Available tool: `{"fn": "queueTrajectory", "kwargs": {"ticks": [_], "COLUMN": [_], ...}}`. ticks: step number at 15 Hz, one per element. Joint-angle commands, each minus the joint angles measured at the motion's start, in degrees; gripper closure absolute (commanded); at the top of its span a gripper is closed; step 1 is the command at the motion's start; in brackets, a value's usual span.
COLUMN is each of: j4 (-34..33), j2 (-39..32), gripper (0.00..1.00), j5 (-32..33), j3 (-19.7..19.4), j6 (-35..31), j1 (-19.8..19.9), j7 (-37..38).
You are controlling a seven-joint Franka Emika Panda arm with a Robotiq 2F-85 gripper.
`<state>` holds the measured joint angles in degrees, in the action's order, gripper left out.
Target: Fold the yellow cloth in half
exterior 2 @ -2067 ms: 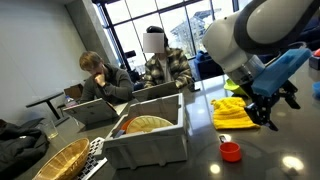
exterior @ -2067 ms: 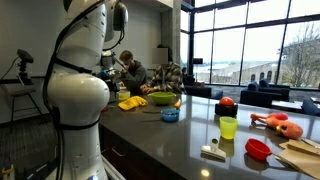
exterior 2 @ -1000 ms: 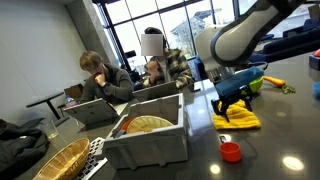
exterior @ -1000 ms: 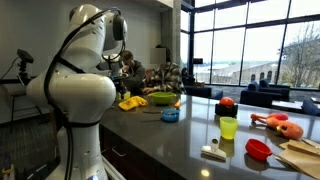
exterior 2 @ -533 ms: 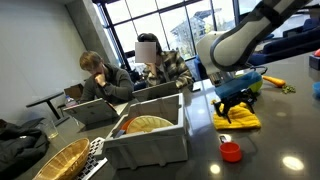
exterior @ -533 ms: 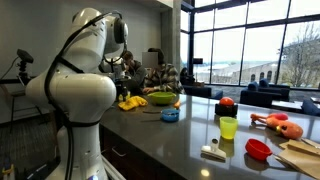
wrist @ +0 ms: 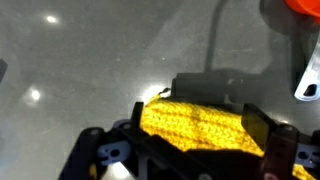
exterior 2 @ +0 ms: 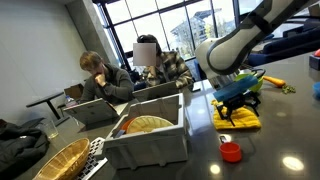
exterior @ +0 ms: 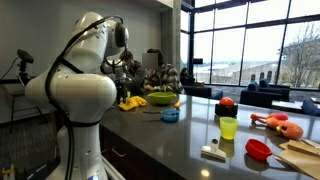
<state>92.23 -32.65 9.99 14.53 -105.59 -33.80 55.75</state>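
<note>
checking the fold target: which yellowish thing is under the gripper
The yellow cloth, lying flat beneath the gripper; the lime-green bowl stands close by it and the translucent cup well away.

The cloth (exterior 2: 245,121) lies on the counter (exterior 2: 285,150), right under the gripper (exterior 2: 230,112). In an exterior view, 1 bin (exterior 2: 150,140) stands to its left and 1 small dish (exterior 2: 230,151) sits in front.

Tall windows (exterior: 250,45) fill the far side, with grey daylight and buildings beyond. Dark glossy countertop (exterior: 160,140) throws back small spots of ceiling light. In an exterior view, slanted upper panes (exterior 2: 170,15) overhead, a small side table (exterior 2: 45,101) off by the seating.
</note>
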Motion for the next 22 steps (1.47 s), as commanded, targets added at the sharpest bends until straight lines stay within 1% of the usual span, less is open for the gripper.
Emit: {"fn": "queueTrajectory", "kwargs": {"ticks": [1,4,9,13,15,16,19,22], "j4": [-0.57,1.84,8.22,11.62,13.27,13.88,16.0,17.63], "j2": [-0.59,0.15,1.8,3.1,3.86,4.27,6.23,8.43], "gripper": [0.0,0.0,0.0,0.0,0.27,0.31,0.52,0.79], "j5": [-1.26,-1.34,-2.19,-5.07,-6.51,-7.35,-8.89,-9.05], "j3": [-1.39,-1.79,-2.18,-1.87,-1.81,-1.73,-1.68,-1.61], "j6": [0.63,-2.57,-12.02,-16.98,-18.77,-19.49,-20.97,-20.74], "j1": [-0.67,0.44,3.82,5.72,6.11,6.25,6.34,6.22], "j7": [0.44,-1.09,-3.67,-5.82,-6.58,-6.97,-6.98,-6.66]}}
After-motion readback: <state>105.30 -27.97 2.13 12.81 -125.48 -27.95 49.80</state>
